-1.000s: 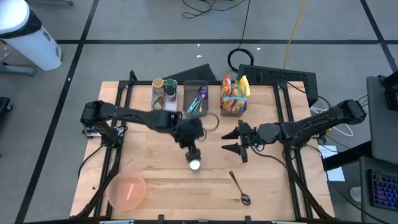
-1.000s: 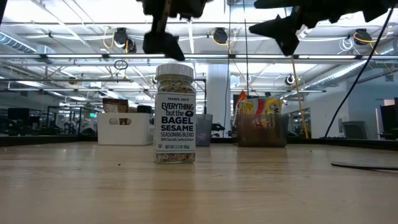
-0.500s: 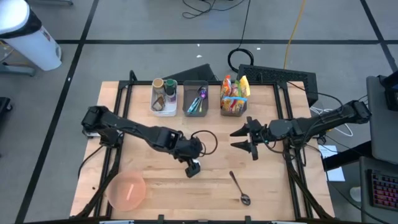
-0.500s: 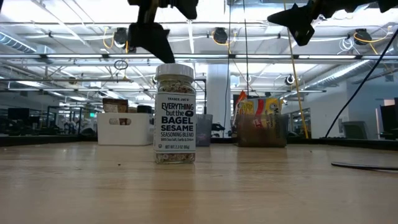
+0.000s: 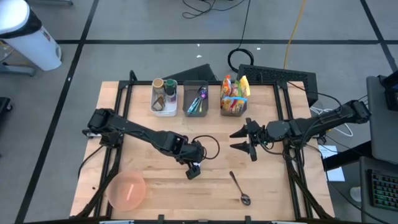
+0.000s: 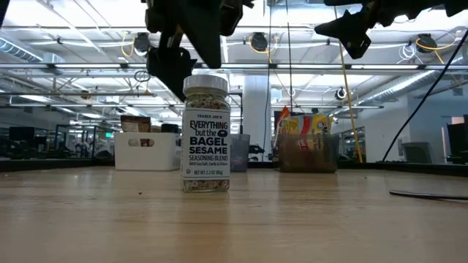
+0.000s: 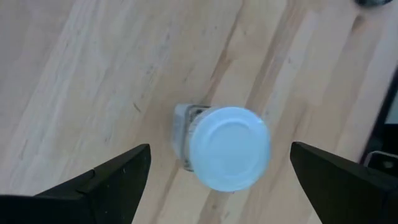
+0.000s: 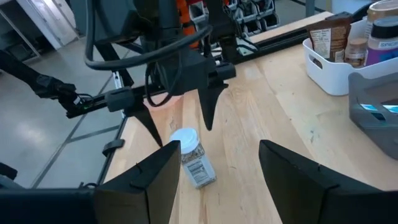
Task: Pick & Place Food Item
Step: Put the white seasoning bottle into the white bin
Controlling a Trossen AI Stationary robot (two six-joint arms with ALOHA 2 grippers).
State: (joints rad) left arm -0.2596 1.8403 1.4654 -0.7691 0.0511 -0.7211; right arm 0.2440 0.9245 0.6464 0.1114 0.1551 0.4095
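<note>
- A wooden table (image 5: 155, 186) stands in an open workshop, with two dark robot arms reaching over it from either side.
- A seasoning jar (image 6: 205, 134) with a white lid stands upright near the middle of the table, closer to the front edge. Its label reads "Everything but the Bagel Sesame".
- The left gripper (image 5: 194, 167) hangs directly above the jar, pointing down. Its fingers (image 7: 115, 180) are spread wide, one to each side of the lid, and they hold nothing. They are level with the top of the jar or just above it; I cannot tell whether they touch it.
- The right gripper (image 5: 239, 139) hovers in the air to the right of the jar, well apart from it. Its fingers are partly open and empty, pointing toward the left arm.
- A spoon (image 5: 238, 188) lies flat on the table near the front, to the right of the jar.
- A pink bowl (image 5: 127, 191) sits at the front left corner.
- Along the back edge stand three containers: a white bin (image 5: 164, 99) with jars and packets, a grey bin (image 5: 196, 98) with utensils, and a basket (image 5: 234, 99) of bright snack packets.
</note>
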